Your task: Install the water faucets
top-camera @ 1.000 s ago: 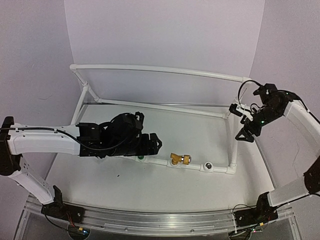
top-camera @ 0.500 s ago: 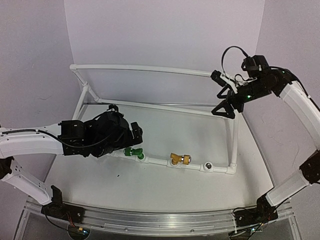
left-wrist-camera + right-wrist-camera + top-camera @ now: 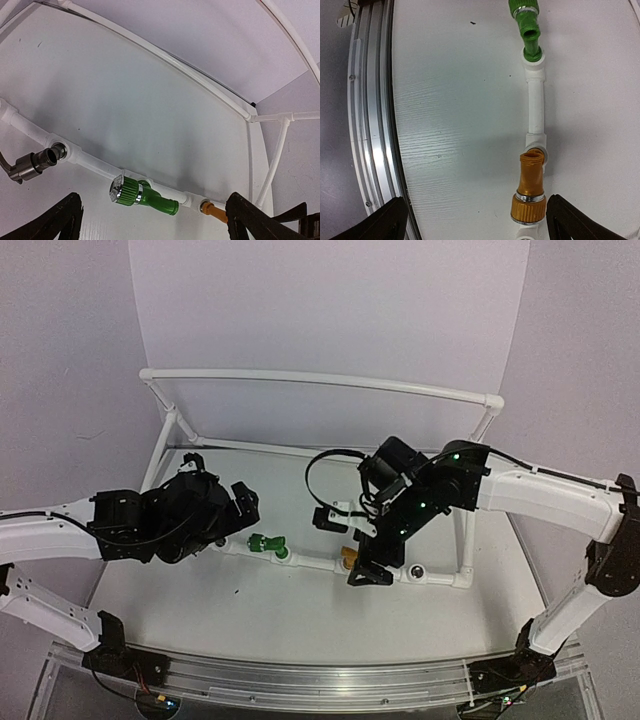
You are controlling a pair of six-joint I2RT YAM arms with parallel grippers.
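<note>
Your left claw (image 3: 156,222) stands wide and empty above the bright green plastic tap fitting (image 3: 142,194), which is plugged into a socket of the white plastic pipe frame (image 3: 95,162) on the white bench (image 3: 125,90). The dark grey metal tap fitting (image 3: 31,165) sits at the next socket along. Your right claw (image 3: 479,222), equally wide and holding nothing, hangs over the brass-gold tap fitting (image 3: 530,187) (seated on the same pipe run).

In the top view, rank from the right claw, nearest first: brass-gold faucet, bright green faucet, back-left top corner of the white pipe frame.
1. Brass-gold faucet, directly under the right claw.
2. Bright green faucet, off to the left.
3. White pipe frame's back-left top corner, far rear left.
</note>
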